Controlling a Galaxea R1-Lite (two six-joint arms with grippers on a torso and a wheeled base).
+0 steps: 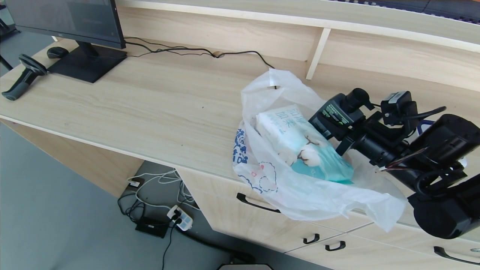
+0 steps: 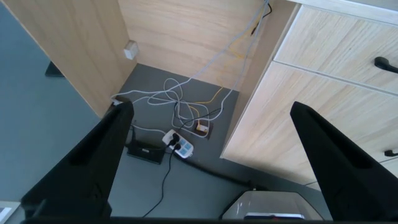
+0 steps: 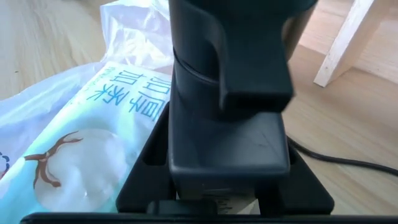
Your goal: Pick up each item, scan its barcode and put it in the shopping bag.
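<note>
The left tool (image 2: 211,107) hangs above desk level, fingers spread wide, gripping nothing, above a power strip (image 2: 180,146) on the floor. At the left edge of the desk (image 1: 168,105) lies a handheld scanner (image 1: 22,77), beside a monitor (image 1: 67,18). Right of centre, the shopping bag (image 1: 318,195) lies open at the front edge with a tissue pack (image 1: 300,144) inside. At its right side, the right tool (image 1: 347,129) is clamped on a black bottle (image 1: 335,114).
</note>
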